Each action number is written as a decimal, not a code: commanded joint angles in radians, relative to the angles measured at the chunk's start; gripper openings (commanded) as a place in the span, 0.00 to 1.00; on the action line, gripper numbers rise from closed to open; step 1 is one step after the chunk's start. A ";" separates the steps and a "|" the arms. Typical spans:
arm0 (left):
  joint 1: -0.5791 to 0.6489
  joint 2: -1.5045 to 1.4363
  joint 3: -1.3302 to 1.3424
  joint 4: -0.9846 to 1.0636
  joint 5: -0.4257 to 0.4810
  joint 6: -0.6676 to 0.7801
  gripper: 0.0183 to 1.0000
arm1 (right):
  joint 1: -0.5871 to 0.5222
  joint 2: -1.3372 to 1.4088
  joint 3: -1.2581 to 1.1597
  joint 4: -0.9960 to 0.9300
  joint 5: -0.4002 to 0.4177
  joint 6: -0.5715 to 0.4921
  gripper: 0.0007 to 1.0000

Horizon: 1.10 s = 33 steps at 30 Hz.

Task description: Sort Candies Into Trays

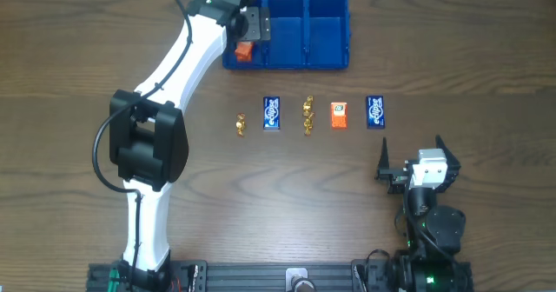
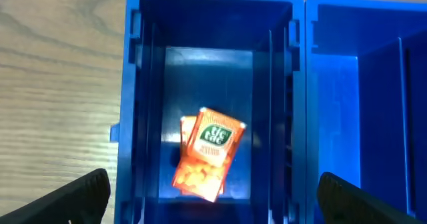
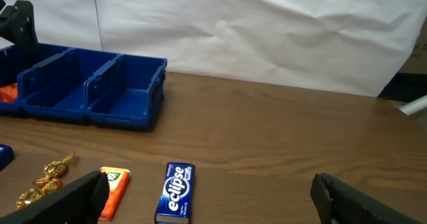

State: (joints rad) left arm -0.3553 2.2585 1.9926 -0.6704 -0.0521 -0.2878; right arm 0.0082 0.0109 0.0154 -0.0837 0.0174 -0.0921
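Note:
A blue tray point(image 1: 326, 31) with three compartments stands at the far side of the table. My left gripper point(image 1: 252, 27) hangs open above its left compartment, nothing between its fingers. In the left wrist view, an orange candy pack point(image 2: 208, 154) lies on that compartment's floor with a second orange pack partly under it, below the left gripper point(image 2: 213, 211). On the table in a row lie a gold candy point(image 1: 241, 123), a blue pack point(image 1: 272, 113), gold candies point(image 1: 307, 116), an orange pack point(image 1: 338, 116) and another blue pack point(image 1: 375, 111). My right gripper point(image 1: 412, 144) rests open near the front right.
The tray's middle and right compartments point(image 3: 123, 94) hold nothing I can see. A white sheet point(image 3: 267, 37) hangs behind the table's far edge. Bare wood lies between the candy row and the tray.

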 commanded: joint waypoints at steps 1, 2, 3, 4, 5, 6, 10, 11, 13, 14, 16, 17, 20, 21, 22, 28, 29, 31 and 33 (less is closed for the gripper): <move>-0.027 -0.169 0.007 -0.042 -0.032 -0.042 1.00 | -0.004 -0.006 -0.006 0.001 -0.005 -0.010 1.00; -0.044 -0.217 0.007 -0.056 -0.054 -0.056 1.00 | -0.004 -0.006 -0.006 0.001 -0.005 -0.010 1.00; -0.062 -0.253 0.007 -0.069 -0.074 -0.061 1.00 | -0.004 -0.006 -0.006 0.001 -0.005 -0.010 1.00; -0.090 -0.298 0.007 -0.090 -0.108 -0.073 1.00 | -0.004 -0.006 -0.006 0.001 -0.005 -0.010 1.00; -0.112 -0.326 0.006 -0.104 -0.133 -0.087 1.00 | -0.004 -0.006 -0.006 0.001 -0.005 -0.010 1.00; -0.148 -0.360 0.005 -0.122 -0.156 -0.106 1.00 | -0.004 -0.006 -0.006 0.001 -0.005 -0.010 1.00; -0.293 -0.357 0.005 -0.142 -0.197 -0.203 0.98 | -0.004 -0.006 -0.006 0.001 -0.005 -0.010 1.00; -0.319 -0.338 0.005 -0.140 -0.200 -0.224 0.98 | -0.004 -0.006 -0.006 0.001 -0.005 -0.010 1.00; -0.384 -0.269 0.005 -0.129 -0.211 -0.270 0.96 | -0.004 -0.006 -0.006 0.001 -0.005 -0.010 1.00; -0.406 -0.239 0.005 -0.124 -0.219 -0.288 0.96 | -0.004 -0.006 -0.006 0.001 -0.005 -0.010 1.00; -0.464 -0.144 0.005 -0.102 -0.239 -0.340 0.95 | -0.004 -0.006 -0.006 0.001 -0.005 -0.010 1.00; -0.485 -0.108 0.005 -0.100 -0.260 -0.371 0.95 | -0.004 -0.006 -0.006 0.001 -0.005 -0.010 1.00; -0.533 -0.022 0.005 -0.086 -0.272 -0.432 0.91 | -0.004 -0.006 -0.006 0.001 -0.005 -0.010 1.00; -0.544 -0.002 0.005 -0.079 -0.267 -0.446 0.91 | -0.004 -0.006 -0.006 0.001 -0.005 -0.010 1.00; -0.555 0.020 0.005 -0.076 -0.262 -0.469 0.90 | -0.004 -0.006 -0.006 0.001 -0.005 -0.010 1.00; -0.591 0.096 0.006 -0.051 -0.225 -0.514 0.87 | -0.004 -0.006 -0.006 0.001 -0.005 -0.010 1.00; -0.591 0.105 0.006 -0.048 -0.214 -0.522 0.86 | -0.004 -0.006 -0.006 0.001 -0.005 -0.010 1.00; -0.591 0.121 0.006 -0.039 -0.195 -0.521 0.85 | -0.004 -0.006 -0.006 0.001 -0.005 -0.010 1.00; -0.589 0.139 0.006 -0.035 -0.182 -0.525 0.85 | -0.004 -0.006 -0.006 0.001 -0.005 -0.010 1.00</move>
State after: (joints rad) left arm -0.9508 2.3562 1.9991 -0.7094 -0.2577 -0.7876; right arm 0.0082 0.0109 0.0154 -0.0837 0.0174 -0.0921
